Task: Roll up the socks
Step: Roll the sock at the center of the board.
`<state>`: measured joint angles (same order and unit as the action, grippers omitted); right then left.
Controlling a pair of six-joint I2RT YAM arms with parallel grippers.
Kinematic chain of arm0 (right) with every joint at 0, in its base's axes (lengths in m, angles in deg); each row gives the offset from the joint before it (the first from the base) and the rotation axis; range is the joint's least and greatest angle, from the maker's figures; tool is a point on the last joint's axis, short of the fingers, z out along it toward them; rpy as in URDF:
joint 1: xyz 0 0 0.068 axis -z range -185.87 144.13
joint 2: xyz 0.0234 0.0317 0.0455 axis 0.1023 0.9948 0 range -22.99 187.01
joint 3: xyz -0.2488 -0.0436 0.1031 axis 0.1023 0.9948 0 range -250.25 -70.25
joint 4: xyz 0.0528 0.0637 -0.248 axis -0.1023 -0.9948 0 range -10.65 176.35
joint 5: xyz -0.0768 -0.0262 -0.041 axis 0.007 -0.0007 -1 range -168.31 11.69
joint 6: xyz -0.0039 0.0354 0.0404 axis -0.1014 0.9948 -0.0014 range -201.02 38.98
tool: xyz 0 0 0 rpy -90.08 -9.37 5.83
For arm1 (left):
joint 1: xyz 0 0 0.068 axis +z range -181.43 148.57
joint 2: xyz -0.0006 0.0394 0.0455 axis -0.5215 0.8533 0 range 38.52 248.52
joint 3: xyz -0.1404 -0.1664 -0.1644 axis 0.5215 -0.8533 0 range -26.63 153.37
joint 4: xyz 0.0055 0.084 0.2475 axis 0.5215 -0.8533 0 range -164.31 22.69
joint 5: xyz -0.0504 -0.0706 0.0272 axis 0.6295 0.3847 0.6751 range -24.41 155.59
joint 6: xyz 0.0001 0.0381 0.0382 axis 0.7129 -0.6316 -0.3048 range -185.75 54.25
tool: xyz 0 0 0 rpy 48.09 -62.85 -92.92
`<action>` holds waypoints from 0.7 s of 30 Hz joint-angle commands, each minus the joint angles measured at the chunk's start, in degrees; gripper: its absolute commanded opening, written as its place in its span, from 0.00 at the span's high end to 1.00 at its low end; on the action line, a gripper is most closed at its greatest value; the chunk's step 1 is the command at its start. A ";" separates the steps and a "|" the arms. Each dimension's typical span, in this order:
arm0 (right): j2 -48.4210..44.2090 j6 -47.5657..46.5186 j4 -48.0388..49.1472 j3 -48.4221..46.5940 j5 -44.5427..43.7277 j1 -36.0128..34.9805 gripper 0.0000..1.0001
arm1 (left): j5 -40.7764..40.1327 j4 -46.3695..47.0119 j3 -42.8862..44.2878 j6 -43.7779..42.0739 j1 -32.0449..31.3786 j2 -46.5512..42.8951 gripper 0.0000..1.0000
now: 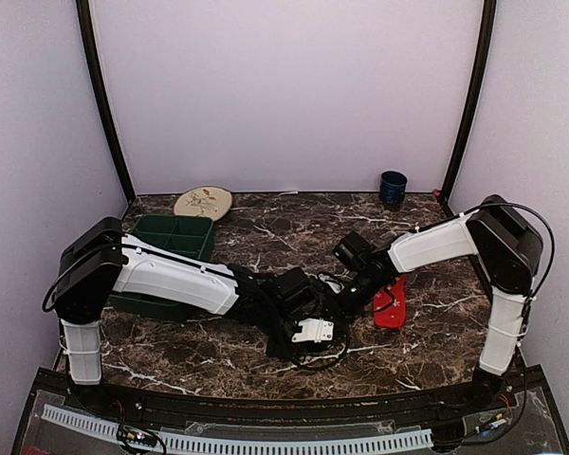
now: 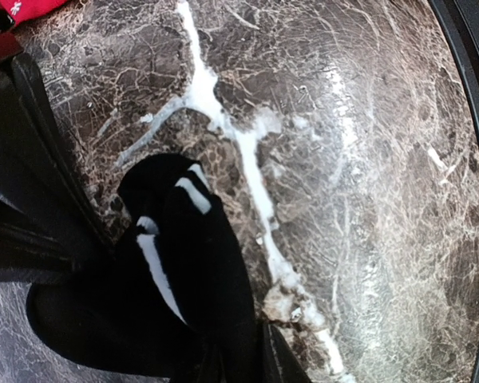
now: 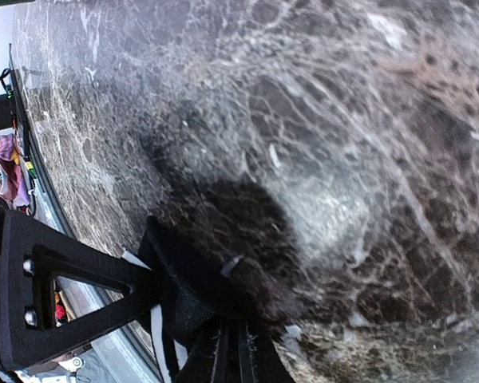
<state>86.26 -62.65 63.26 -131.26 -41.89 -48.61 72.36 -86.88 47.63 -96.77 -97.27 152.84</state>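
The black sock (image 2: 193, 263) with white stripes lies bunched on the marble near the table's middle. My left gripper (image 2: 247, 355) sits over its near end, jaws narrow with black fabric running between them. My right gripper (image 3: 238, 335) is shut on a fold of the same black sock (image 3: 176, 295), right beside a left finger (image 3: 64, 299). In the top view the left gripper (image 1: 313, 320) and right gripper (image 1: 347, 300) meet over the sock, which the arms mostly hide. The red sock (image 1: 391, 303) lies flat just right of the right gripper; its edge (image 2: 32, 6) shows in the left wrist view.
A green compartment tray (image 1: 175, 237) stands at the back left with a round patterned plate (image 1: 203, 202) behind it. A dark blue cup (image 1: 393, 187) stands at the back right. Black corner posts and pale walls enclose the table.
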 commanded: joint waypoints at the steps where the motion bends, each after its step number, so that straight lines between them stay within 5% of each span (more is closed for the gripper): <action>1: 2.19 0.38 -0.29 -1.18 -2.09 -0.82 0.94 | -1.30 -5.99 -0.46 0.62 -0.01 0.77 0.77; 7: 1.76 0.06 -1.65 -1.06 -4.78 -1.07 0.92 | -1.17 -6.77 0.69 0.92 0.29 1.57 0.81; 21: -7.22 -0.69 -1.43 3.11 -15.91 1.53 0.67 | 8.15 -16.23 8.61 3.22 3.70 5.81 0.91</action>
<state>81.54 -62.87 62.52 -130.10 -51.83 -48.39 77.71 -96.06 55.69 -94.57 -94.37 156.82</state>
